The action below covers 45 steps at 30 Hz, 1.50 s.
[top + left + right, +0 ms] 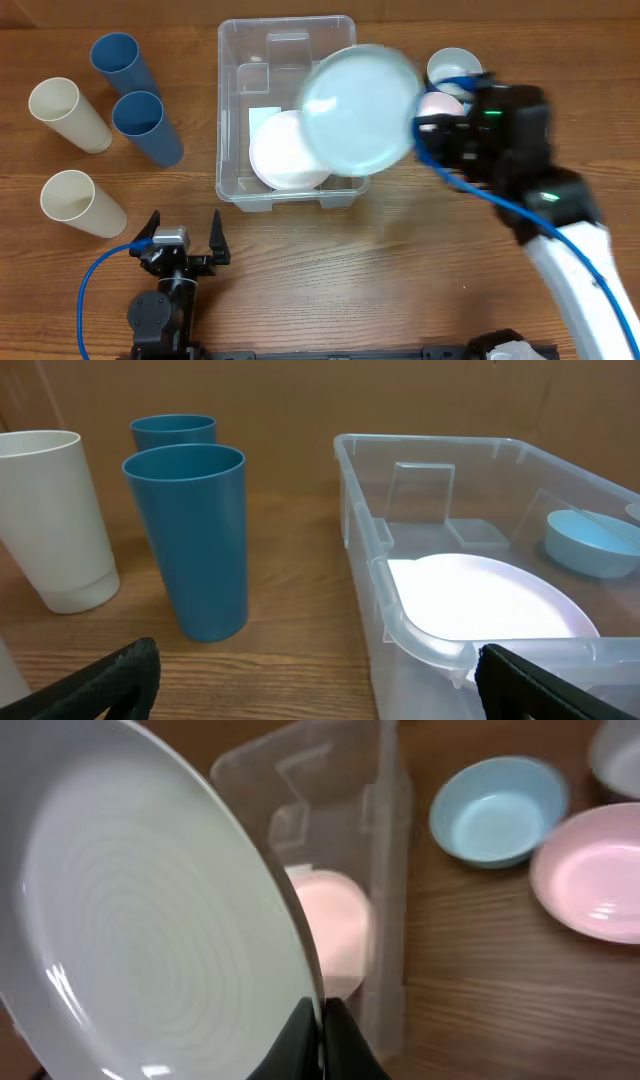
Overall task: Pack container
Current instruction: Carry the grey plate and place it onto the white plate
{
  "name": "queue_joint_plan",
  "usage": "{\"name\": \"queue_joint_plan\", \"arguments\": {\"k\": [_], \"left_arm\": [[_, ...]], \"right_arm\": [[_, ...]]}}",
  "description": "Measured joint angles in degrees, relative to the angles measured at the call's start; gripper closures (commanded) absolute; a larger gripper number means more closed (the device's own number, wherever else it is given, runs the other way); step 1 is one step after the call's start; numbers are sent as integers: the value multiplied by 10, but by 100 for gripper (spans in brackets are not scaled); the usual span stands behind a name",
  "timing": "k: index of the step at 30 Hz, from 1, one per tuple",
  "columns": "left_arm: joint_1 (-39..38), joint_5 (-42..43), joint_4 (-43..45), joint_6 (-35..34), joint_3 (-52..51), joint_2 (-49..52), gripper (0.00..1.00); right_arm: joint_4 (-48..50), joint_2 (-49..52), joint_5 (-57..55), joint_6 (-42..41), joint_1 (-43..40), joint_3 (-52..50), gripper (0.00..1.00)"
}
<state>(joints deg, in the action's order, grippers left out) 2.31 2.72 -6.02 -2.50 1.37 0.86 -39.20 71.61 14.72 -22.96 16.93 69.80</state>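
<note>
Our right pincer [422,125] is clamped on the rim of a pale plate [358,108]. From above, we see the plate hang over the right side of the container [240,120]. The container sits on the far half of the surface [350,270], with a white plate [285,152] inside. Our left pincer [185,235] is spread wide and holds nothing.

From the left wrist, we see a blue cup [190,540] near the container [400,610].

From the right wrist, we see the fingers [350,1060] pinch the pale plate [130,920] at its edge. A blue bowl [495,812] and a pink bowl [590,870] sit outside the container [385,870].
</note>
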Motion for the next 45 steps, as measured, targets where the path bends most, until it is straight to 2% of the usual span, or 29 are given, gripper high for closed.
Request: {"name": "queue_joint_plan", "arguments": {"k": [2, 5, 12, 17, 18, 19, 21, 22, 28, 34, 40, 45], "left_arm": [[0, 0, 0, 0, 0, 0, 0], [0, 0, 0, 0, 0, 0, 0], [0, 0, 0, 0, 0, 0, 0], [0, 0, 0, 0, 0, 0, 0], [0, 0, 0, 0, 0, 0, 0], [0, 0, 0, 0, 0, 0, 0], [0, 0, 0, 0, 0, 0, 0], [0, 0, 0, 0, 0, 0, 0], [0, 0, 0, 0, 0, 0, 0], [0, 0, 0, 0, 0, 0, 0], [0, 0, 0, 0, 0, 0, 0], [0, 0, 0, 0, 0, 0, 0]], "right_arm": [[30, 51, -35, -10, 56, 0, 96], [86, 132, -68, -16, 92, 0, 96], [188, 243, -88, -23, 107, 0, 96], [191, 302, -92, -23, 123, 0, 96], [191, 313, -92, -23, 128, 0, 94], [191, 320, -93, -23, 132, 0, 62], [193, 322, -92, -25, 133, 0, 42], [195, 320, -82, -11, 136, 4, 40], [181, 318, -90, -13, 135, 20, 41], [120, 320, -89, -1, 143, 111, 41], [94, 320, -89, 11, 174, 115, 41], [46, 320, -87, 63, 194, 117, 41]]}}
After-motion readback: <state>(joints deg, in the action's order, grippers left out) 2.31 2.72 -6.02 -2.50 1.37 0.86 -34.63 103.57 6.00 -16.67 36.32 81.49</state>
